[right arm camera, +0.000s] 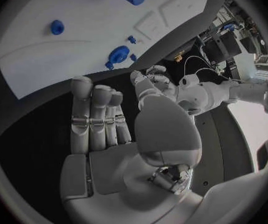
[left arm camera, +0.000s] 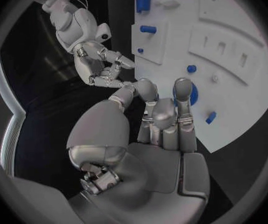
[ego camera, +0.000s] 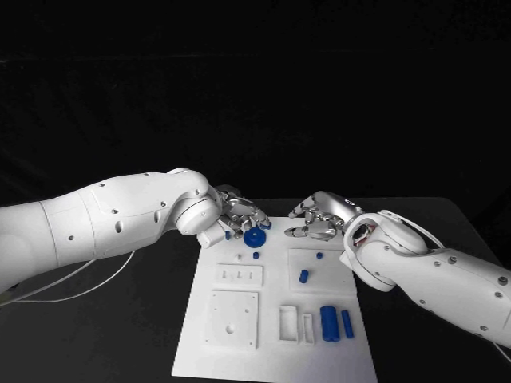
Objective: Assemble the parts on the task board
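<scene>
the black table (ego camera: 117,335) was matte and dark, and the room behind it was pretty much black too in the head view. the task board (ego camera: 239,351) was a long white plate running down the middle of the table toward the robot, with shallow recessed panels and slots cut into it.

both hands were up at the far end of the board. the left hand (ego camera: 235,215) sat at the far left corner with its fingers over the round blue disc part (ego camera: 255,236); from the left wrist view its fingers (left arm camera: 183,102) reached onto the disc (left arm camera: 193,91), but i couldn't tell whether they actually gripped it or just touched it. the right hand (ego camera: 315,219) hung over the far right corner, fingers (right arm camera: 93,115) loosely apart with nothing in them (the palm looked bare in its own wrist view).

other blue parts lay further down: a tiny peg (ego camera: 255,255), a short peg (ego camera: 304,276), and two blue cylinders (ego camera: 329,323) lying side by side near the slots at the near right.
</scene>
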{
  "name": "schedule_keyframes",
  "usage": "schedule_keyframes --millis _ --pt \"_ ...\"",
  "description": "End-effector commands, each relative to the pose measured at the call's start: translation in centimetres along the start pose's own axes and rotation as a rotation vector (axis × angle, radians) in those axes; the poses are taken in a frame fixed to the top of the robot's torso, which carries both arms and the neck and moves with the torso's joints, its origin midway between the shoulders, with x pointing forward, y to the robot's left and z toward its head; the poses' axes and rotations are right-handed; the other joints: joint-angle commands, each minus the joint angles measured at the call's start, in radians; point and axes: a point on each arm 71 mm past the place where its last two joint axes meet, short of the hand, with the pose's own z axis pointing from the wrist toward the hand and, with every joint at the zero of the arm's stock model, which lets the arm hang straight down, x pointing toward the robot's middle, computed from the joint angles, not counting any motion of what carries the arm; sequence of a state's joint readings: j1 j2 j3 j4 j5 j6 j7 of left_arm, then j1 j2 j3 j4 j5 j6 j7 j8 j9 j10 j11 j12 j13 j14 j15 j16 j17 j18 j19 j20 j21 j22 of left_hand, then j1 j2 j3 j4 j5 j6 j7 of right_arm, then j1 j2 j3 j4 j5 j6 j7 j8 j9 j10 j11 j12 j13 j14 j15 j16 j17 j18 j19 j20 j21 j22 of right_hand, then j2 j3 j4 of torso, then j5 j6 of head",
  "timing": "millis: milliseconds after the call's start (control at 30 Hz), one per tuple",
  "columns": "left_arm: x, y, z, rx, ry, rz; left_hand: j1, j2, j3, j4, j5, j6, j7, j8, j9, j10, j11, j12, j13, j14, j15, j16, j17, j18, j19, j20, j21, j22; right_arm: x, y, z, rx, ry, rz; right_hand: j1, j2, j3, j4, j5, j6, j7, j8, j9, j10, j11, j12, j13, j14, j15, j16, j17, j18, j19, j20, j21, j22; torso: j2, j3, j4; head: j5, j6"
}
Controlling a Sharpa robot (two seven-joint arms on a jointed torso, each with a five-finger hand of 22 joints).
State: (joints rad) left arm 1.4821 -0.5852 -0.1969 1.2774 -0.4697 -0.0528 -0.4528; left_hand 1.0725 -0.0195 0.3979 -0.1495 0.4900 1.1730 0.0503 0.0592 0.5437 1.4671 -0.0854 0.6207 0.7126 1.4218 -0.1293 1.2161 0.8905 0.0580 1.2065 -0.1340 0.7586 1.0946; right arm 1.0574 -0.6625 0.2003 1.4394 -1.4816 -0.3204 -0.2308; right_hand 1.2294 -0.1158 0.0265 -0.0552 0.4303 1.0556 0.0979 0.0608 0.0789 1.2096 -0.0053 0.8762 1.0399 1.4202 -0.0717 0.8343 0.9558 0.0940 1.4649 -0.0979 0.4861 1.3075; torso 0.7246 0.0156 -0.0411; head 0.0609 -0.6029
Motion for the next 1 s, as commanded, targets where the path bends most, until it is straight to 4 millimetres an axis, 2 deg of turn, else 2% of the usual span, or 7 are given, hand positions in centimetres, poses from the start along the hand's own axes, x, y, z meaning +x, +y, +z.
schedule_keyframes --millis 33,200,233,367,567,867,1000 --pt "-0.1 0.0 -0.1 0.016 -0.017 0.025 0.013 0.003 0.005 -0.014 -0.011 0.128 -0.084 0.007 0.445 0.044 -0.006 0.008 -0.004 0.011 0.000 0.008 0.007 0.011 0.002 0.008 -0.004 0.003 -0.8 -0.8 -0.6 -0.037 -0.048 0.050 0.010 0.001 -0.006 -0.002 0.012 -0.002 0.000 0.003 0.001 -0.008 0.000 -0.010 -0.010 -0.006 0.001 -0.010 -0.004 0.011 0.021 0.009 -0.014 0.015 -0.001 -0.0005 -0.0006 0.002 -0.001" --pt "-0.3 0.6 -0.3 0.014 -0.026 0.034 0.016 0.014 0.002 -0.011 -0.034 0.139 -0.087 0.006 0.444 0.044 -0.008 0.022 -0.014 0.017 0.002 0.019 0.021 0.017 0.005 0.017 -0.006 0.013 -2.0 -3.1 -0.9 0.001 -0.072 0.117 0.012 0.010 -0.002 -0.010 0.042 0.004 -0.001 0.003 0.001 -0.011 -0.001 -0.011 -0.019 -0.005 0.000 -0.015 -0.005 0.010 0.024 0.008 -0.024 0.016 -0.004 0.0013 -0.0029 0.007 -0.003" --pt "-0.4 0.7 -0.3 0.014 -0.028 0.037 0.016 0.015 0.000 -0.011 -0.037 0.143 -0.088 0.006 0.442 0.044 -0.008 0.026 -0.016 0.018 0.002 0.021 0.024 0.019 0.005 0.019 -0.006 0.016 -2.3 -3.7 -0.9 0.014 -0.080 0.140 0.011 0.014 0.000 -0.013 0.064 0.005 -0.001 0.003 0.000 -0.011 -0.002 -0.009 -0.019 -0.004 -0.001 -0.014 -0.003 0.010 0.024 0.007 -0.026 0.017 -0.004 0.0015 -0.0031 0.008 -0.004" --pt "-0.3 1.2 -0.5 0.015 -0.037 0.049 0.018 0.020 -0.010 -0.008 -0.066 0.160 -0.093 0.008 0.444 0.045 -0.012 0.043 -0.031 0.026 0.002 0.036 0.044 0.026 0.008 0.028 -0.007 0.025 -3.8 -5.6 -0.7 0.053 -0.123 0.236 -0.001 0.024 0.000 -0.034 0.095 0.004 0.000 0.002 -0.002 -0.015 -0.002 -0.008 -0.026 -0.005 -0.001 -0.019 -0.003 0.010 0.026 0.007 -0.043 0.019 -0.010 0.0038 -0.0029 0.010 -0.013" --pt "0.3 2.4 -0.9 0.011 -0.046 0.069 0.035 0.029 -0.035 0.002 -0.114 0.182 -0.099 0.005 0.448 0.043 -0.016 0.084 -0.064 0.031 0.002 0.065 0.075 0.047 0.015 0.052 -0.003 0.046 -5.9 -7.7 -0.2 0.099 -0.197 0.344 -0.032 0.047 -0.010 -0.083 0.140 -0.002 0.001 0.003 -0.004 -0.037 -0.003 -0.049 -0.083 -0.005 -0.001 -0.054 -0.015 0.011 0.028 0.007 -0.150 -0.013 -0.016 0.0059 -0.0001 0.012 -0.030" --pt "1.3 4.0 -1.7 0.009 -0.065 0.067 0.037 0.037 -0.052 0.017 -0.127 0.204 -0.108 0.009 0.502 0.043 -0.022 0.134 -0.117 0.031 0.001 0.092 0.093 0.088 0.017 0.092 -0.003 0.078 -8.0 -9.6 0.6 0.142 -0.268 0.405 -0.044 0.055 -0.007 -0.104 0.163 -0.008 0.003 0.002 -0.005 -0.044 -0.002 -0.053 -0.099 -0.004 0.000 -0.062 -0.013 0.012 0.031 0.008 -0.175 -0.014 -0.020 0.0059 0.0061 0.013 -0.058" --pt "1.8 4.6 -1.8 0.005 -0.070 0.065 0.033 0.039 -0.054 0.021 -0.127 0.210 -0.111 0.011 0.528 0.043 -0.023 0.153 -0.130 0.031 0.000 0.094 0.091 0.092 0.018 0.096 -0.006 0.086 -8.3 -9.8 0.8 0.146 -0.276 0.410 -0.051 0.057 -0.001 -0.115 0.170 -0.009 0.004 0.002 -0.005 -0.047 -0.002 -0.056 -0.107 -0.005 0.000 -0.070 -0.015 0.013 0.030 0.009 -0.204 -0.020 -0.020 0.0059 0.0062 0.013 -0.070"
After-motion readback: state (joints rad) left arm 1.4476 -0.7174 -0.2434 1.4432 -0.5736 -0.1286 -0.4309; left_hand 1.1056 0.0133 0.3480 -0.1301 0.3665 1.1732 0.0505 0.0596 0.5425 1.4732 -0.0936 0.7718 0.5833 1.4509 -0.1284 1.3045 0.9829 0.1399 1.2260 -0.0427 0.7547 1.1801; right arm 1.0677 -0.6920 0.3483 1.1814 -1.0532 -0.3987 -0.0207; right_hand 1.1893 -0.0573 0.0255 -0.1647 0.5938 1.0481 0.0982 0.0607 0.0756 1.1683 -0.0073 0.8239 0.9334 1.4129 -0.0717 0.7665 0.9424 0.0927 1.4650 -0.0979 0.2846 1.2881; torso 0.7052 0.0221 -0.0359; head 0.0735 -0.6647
